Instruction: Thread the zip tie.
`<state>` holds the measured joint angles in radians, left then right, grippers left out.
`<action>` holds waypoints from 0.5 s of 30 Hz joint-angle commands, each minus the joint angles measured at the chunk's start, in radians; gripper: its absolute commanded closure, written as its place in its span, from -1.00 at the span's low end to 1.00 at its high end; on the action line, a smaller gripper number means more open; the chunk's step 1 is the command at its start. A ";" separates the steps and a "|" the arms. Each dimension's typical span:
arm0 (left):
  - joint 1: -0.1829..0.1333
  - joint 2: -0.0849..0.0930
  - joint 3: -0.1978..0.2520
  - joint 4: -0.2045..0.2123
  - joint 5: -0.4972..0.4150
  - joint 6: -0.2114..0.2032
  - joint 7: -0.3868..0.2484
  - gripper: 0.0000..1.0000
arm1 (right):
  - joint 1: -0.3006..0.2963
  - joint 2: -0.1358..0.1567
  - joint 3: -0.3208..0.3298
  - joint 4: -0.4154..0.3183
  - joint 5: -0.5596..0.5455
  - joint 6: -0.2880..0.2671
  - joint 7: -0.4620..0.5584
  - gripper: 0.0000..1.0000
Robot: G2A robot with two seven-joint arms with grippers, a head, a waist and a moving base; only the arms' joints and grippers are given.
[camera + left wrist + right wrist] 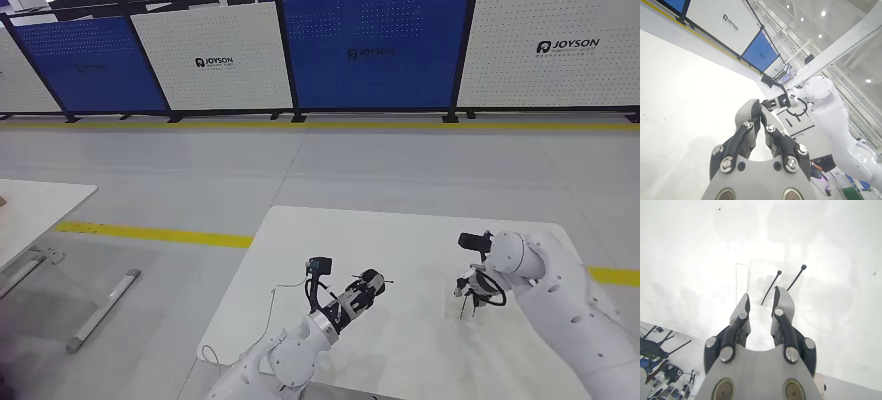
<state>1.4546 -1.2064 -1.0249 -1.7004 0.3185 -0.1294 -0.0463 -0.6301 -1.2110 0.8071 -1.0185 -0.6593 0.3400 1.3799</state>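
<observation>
zip tie (753, 119) pinched in clamped left gripper (760, 106) (right gripper (761, 291) parted)

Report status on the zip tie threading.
Left gripper shut. Right gripper open over two loose zip ties on the table. Nothing blocking.

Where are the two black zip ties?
Right wrist view: the zip ties lean at a clear holder, just beyond the open right tool.

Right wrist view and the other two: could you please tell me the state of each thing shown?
Left pincer: shut on a thin black strap.
Right pincer: open, empty.
Zip tie in full sight: straight, unthreaded, ungripped.
Zip tie half behind a finger: straight, unthreaded, ungripped.
</observation>
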 commanded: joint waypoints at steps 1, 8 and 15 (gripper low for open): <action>0.000 0.000 0.000 0.000 0.000 0.000 0.000 1.00 | 0.004 -0.007 0.001 0.015 -0.006 0.000 0.001 0.40; 0.000 0.000 0.000 0.000 0.000 0.000 0.000 1.00 | 0.014 -0.033 -0.005 0.061 -0.025 0.000 0.002 0.46; 0.000 0.000 0.000 0.000 0.000 0.000 0.000 1.00 | 0.029 -0.057 -0.013 0.112 -0.036 0.000 -0.001 0.48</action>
<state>1.4546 -1.2064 -1.0249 -1.7004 0.3185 -0.1294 -0.0463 -0.6031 -1.2652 0.7958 -0.9146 -0.6927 0.3400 1.3795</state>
